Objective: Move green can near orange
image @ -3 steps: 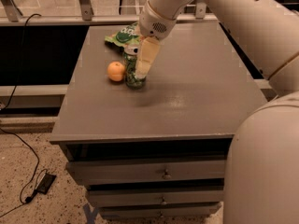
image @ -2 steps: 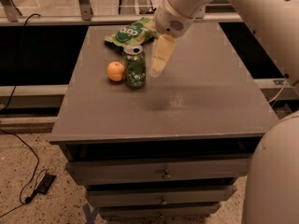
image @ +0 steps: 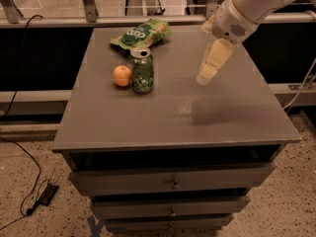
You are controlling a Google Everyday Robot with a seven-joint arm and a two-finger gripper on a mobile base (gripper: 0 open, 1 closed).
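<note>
Counter [image: 222, 117]: grey flat top on a drawer unit. It carries all three items, grouped at the far left. The near and right areas are bare.
Drawers [image: 173, 179]: stacked below the top and closed. They play no part in the task.
Arm [image: 247, 9]: enters from the upper right and angles down over the right half of the counter.
Gripper [image: 205, 78]: hangs in the air above the right-centre of the counter, well apart from the items. It holds nothing. It is spread open. Its raised position, off to the side of the can, suggests that no contact is needed now.
Snack bag [image: 140, 33]: flat green bag lying near the far edge, behind the can. It is not a task item.
Green can [image: 142, 72]: stands upright on the counter, pull-tab end up, just in front of the bag. It is unsupported by the robot and stable on its base.
Orange [image: 122, 75]: rests on the counter just beside the can, on its left. The two look to be touching or nearly so; which cannot be told.
Task status: judged complete, since the can stands next to the orange.
</note>
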